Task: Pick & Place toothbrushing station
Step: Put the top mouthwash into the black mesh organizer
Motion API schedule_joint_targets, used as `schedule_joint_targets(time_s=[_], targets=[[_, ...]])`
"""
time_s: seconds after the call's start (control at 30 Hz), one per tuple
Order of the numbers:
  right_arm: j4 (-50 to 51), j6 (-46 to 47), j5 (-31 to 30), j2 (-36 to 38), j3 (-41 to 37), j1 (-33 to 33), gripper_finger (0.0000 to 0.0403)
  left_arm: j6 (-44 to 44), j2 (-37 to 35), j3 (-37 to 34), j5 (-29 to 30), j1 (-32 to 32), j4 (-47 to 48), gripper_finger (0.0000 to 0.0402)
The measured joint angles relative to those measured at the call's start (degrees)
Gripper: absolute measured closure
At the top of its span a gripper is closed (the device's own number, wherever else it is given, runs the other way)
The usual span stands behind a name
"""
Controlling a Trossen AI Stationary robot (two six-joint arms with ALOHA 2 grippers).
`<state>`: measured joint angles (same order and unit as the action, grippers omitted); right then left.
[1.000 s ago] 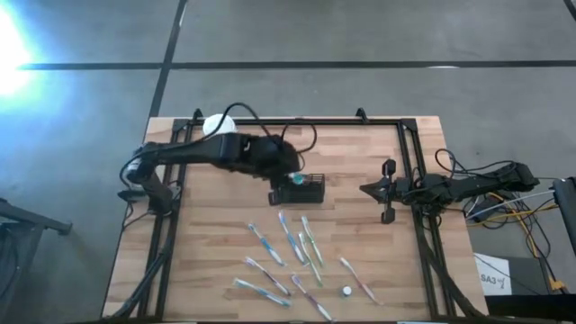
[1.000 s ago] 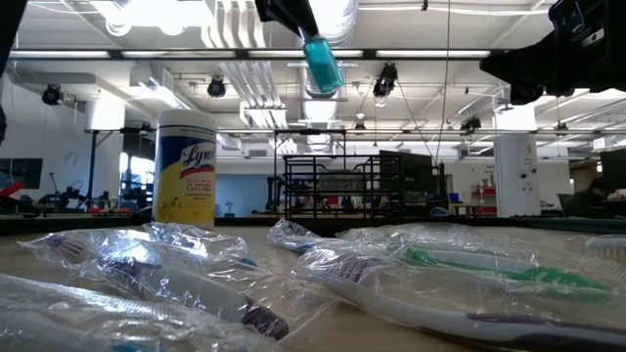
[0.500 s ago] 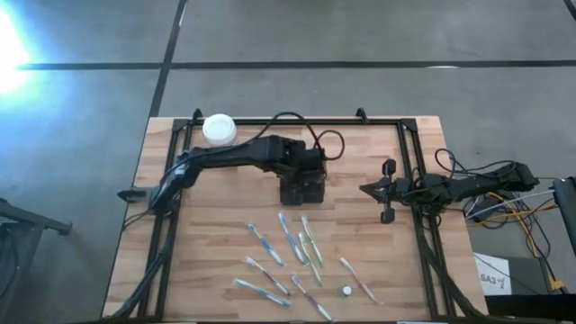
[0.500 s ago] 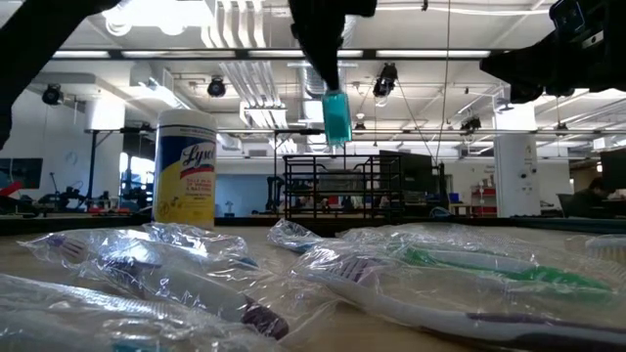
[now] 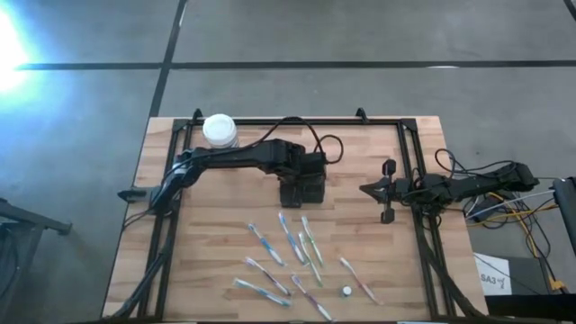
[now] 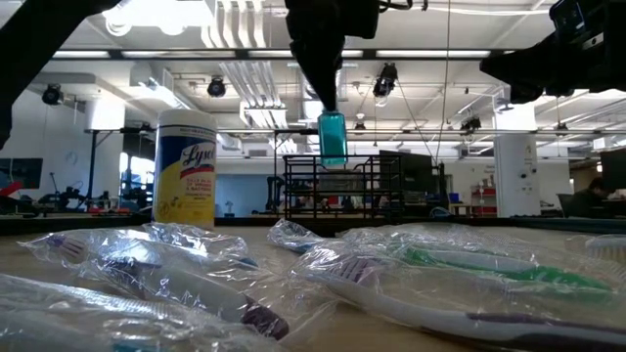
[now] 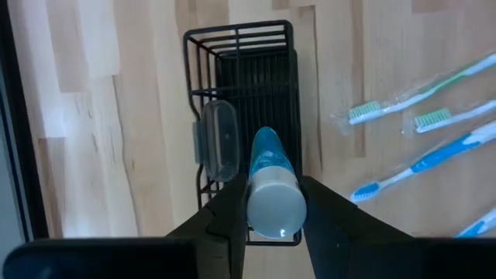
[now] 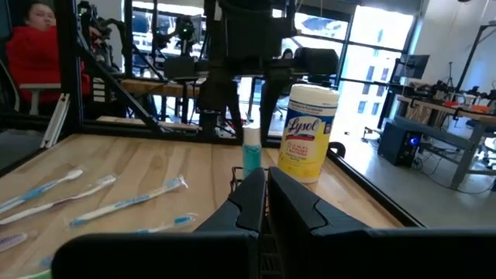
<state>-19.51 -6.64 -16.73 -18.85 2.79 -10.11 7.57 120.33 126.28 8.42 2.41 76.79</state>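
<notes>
The toothbrushing station is a small black wire holder standing on the wooden table near its middle; it also shows in the high view and the low view. My left gripper is directly above it, shut on a teal toothpaste tube. My right gripper waits, shut and empty, above the table's right part. The white-lidded yellow jar stands at the far left corner. My left gripper pinches the tube at its white cap end between its two fingers. The fingers come from above, pointing down. The tube hangs upright below them, its teal flat end down at about the height of the holder's top rim, clear of the table.
Several wrapped toothbrushes lie spread over the near half of the table, with a small white round thing among them. A clear oval piece sits at the holder's side. Black rails run along the table's edges.
My left gripper has shifted a little over the holder and gone down. The tube, tilted a second ago, now hangs upright and lower, just over the holder.
</notes>
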Motion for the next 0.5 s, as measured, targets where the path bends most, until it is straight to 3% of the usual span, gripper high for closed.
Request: schedule_joint_targets(time_s=[0.5], targets=[[-0.02, 0.18, -0.02, 0.02, 0.0, 0.02, 0.039, 0.57, 0.07, -3.38, 0.01, 0.16, -2.36, 0.0302]])
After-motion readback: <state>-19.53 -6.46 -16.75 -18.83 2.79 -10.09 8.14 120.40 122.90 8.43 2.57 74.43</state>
